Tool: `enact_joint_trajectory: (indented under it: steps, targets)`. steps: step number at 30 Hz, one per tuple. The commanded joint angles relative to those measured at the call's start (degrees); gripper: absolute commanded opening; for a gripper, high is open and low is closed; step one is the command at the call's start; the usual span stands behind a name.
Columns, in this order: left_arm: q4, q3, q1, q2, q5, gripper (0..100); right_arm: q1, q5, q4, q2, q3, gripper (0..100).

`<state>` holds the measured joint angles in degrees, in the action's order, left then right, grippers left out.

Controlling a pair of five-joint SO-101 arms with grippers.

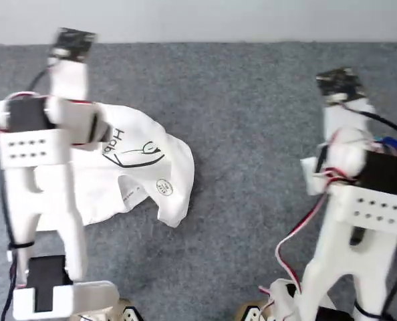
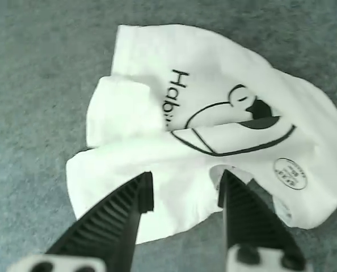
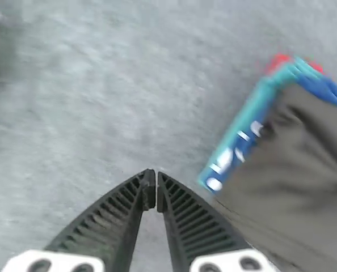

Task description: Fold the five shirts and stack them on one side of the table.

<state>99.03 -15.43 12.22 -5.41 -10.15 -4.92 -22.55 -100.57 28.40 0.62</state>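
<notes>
high: white shirt (image 1: 142, 177) crumpled on counter (image 1: 252, 134), unfolded | left wrist: left pincer (image 2: 185, 190) released, over white shirt's edge | right wrist: right pincer (image 3: 156, 190) clenched empty, folded stack (image 3: 293, 170) well apart from white shirt | judged: mostly done, this fold left

white arms (image 1: 18, 194) (black motors (image 1: 25, 114)) with red-white cables (image 1: 304, 224).

robotics lab bench: two wired arms (image 1: 41, 167) are standing on a grey felt table (image 1: 252, 120) before a plain wall (image 1: 218, 17).
</notes>
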Motion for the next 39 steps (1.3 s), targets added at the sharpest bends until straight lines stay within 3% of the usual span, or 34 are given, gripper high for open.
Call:
enact_joint_trajectory:
  steps: [1,7,12,15,19,31,39]
  targets:
    - [1.49,-2.51,10.02,-2.29,-1.41,20,10.86,5.01,-2.15,-3.56,0.09,1.2]
    - [1.49,1.8,20.4,-7.74,-6.68,20,24.22,8.44,-0.92,-16.13,-4.04,1.4]
    - [1.41,9.98,24.79,-11.69,-14.77,20,30.99,8.44,-1.1,-24.75,-12.48,12.1]
    - [1.32,12.7,28.66,-12.31,-15.38,20,35.56,8.44,-0.84,-29.58,-16.35,18.1]
    - [1.32,14.55,32.79,-12.22,-15.38,20,41.54,8.44,-0.22,-37.49,-20.31,18.9]
    - [1.23,15.69,36.31,-12.22,-15.38,20,54.99,11.96,-1.98,-58.68,-35.69,19.2]
    - [1.32,15.69,36.4,-12.66,-15.12,20,54.64,11.96,-0.92,-68.62,-36.13,27.7]
